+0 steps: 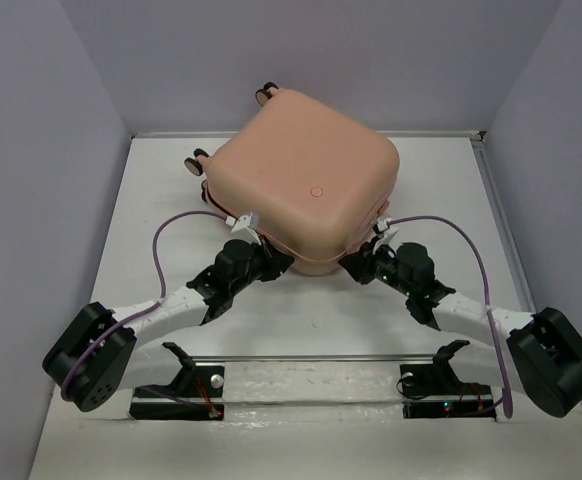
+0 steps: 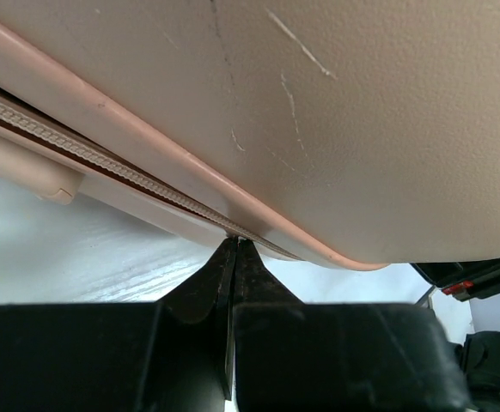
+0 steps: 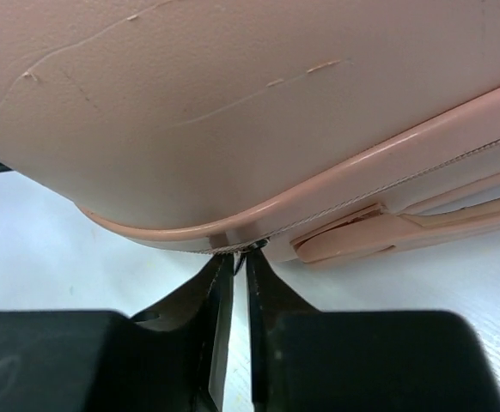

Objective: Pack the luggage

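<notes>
The luggage [image 1: 306, 190] is a peach-pink hard-shell case lying closed and flat at the back middle of the white table. In the top view both grippers meet its near edge. My left gripper [image 1: 273, 262] [image 2: 234, 242] is shut, its tips touching the zipper track [image 2: 87, 154] under the shell [image 2: 362, 129], and nothing shows between them. My right gripper [image 1: 357, 264] [image 3: 240, 257] has its jaws almost together, pinched on a small dark zipper pull [image 3: 256, 247] at the seam of the shell [image 3: 233, 103].
Wheels [image 1: 193, 160] stick out at the case's far left. A pink handle [image 3: 353, 245] lies along the seam right of my right gripper. Grey walls close in the table [image 1: 311, 320] on three sides. Purple cables [image 1: 161, 250] loop beside each arm.
</notes>
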You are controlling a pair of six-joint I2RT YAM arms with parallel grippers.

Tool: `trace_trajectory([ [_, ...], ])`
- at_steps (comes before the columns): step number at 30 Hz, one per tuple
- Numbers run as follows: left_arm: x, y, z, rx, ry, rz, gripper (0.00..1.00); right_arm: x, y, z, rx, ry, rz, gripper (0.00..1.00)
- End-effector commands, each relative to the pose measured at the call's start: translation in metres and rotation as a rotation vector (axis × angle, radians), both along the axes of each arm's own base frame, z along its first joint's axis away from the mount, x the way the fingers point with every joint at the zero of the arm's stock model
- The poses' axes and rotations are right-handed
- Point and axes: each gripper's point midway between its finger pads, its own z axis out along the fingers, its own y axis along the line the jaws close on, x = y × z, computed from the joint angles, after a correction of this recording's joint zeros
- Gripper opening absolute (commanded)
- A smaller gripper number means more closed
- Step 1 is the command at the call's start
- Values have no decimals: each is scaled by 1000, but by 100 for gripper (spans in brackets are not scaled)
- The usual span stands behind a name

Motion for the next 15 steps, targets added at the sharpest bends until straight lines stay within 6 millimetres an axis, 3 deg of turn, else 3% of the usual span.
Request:
trace_trajectory([
  [1,21,-4,34,-36,-115,45,8,15,10,43,79,-133,-2,8],
  [4,24,-7,37,-44,-120,42,8,14,11,42,90,-119,-1,7],
  [7,28,-16,44,-67,-129,29,7,-4,22,33,79,-71,37,7],
  [8,31,-19,44,-67,-126,28,7,-27,42,30,66,-57,104,7],
  [11,34,-36,57,-81,-150,1,6,-60,60,13,-26,-1,123,7],
  [12,35,-41,53,-74,-141,-7,6,-90,81,17,-30,3,201,7],
  [14,34,-56,56,-77,-141,-36,6,-102,86,11,-95,22,164,7],
  [15,33,-61,56,-77,-139,-45,6,-112,98,24,-87,6,173,7],
])
